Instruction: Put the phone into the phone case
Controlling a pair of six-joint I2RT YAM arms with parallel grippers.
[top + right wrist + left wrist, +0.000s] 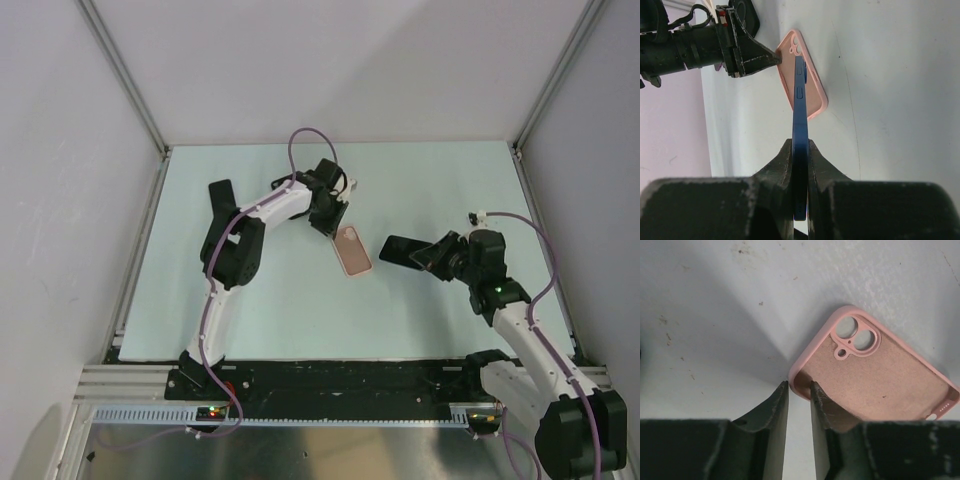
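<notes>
Phone [800, 115], dark blue, is clamped on edge in the right pincer [800, 146], one finger pressed flat against each face. It is held off the counter [250, 300], right of centre, and its free end points toward the phone case [352, 250].

The pink phone case lies just beside it near the middle of the counter with its open side up. The suede-like lining and the camera cutout show in the left wrist view. Phone and case do not touch.

The left pincer [799, 385] is down at the case's corner across the camera end from the cutout. Its jaws are almost together, with one fingertip outside the rim and the other over the lining. The corner wall sits between the tips, but I cannot tell whether they actually squeeze it.
</notes>
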